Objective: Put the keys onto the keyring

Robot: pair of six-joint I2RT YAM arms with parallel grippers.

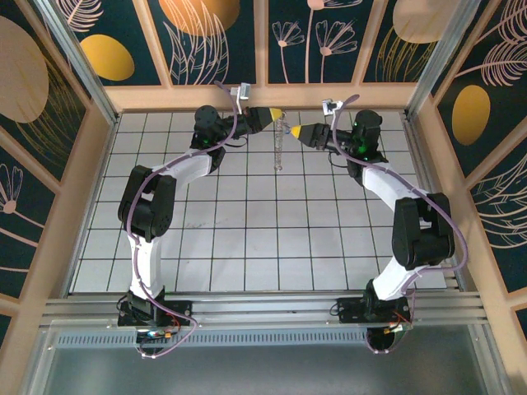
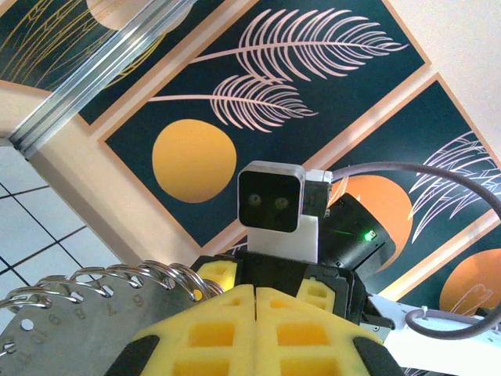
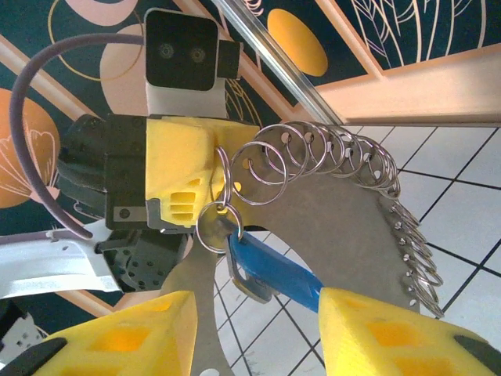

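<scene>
The blue key [image 3: 274, 270] hangs from a small split ring [image 3: 213, 229] at the end of the keyring [image 3: 344, 168], a curved steel plate edged with rings, well above the tiled counter [image 1: 247, 239]. I judge the key light, stiff and slick, best pinched flat across its blue body. In my right wrist view its long axis runs from ten o'clock to four, ringed end at ten. My right gripper [image 3: 258, 329] has its jaws apart, the key's far end seemingly against one. My left gripper [image 3: 188, 160] is clamped on the keyring, which from overhead dangles toward six o'clock.
</scene>
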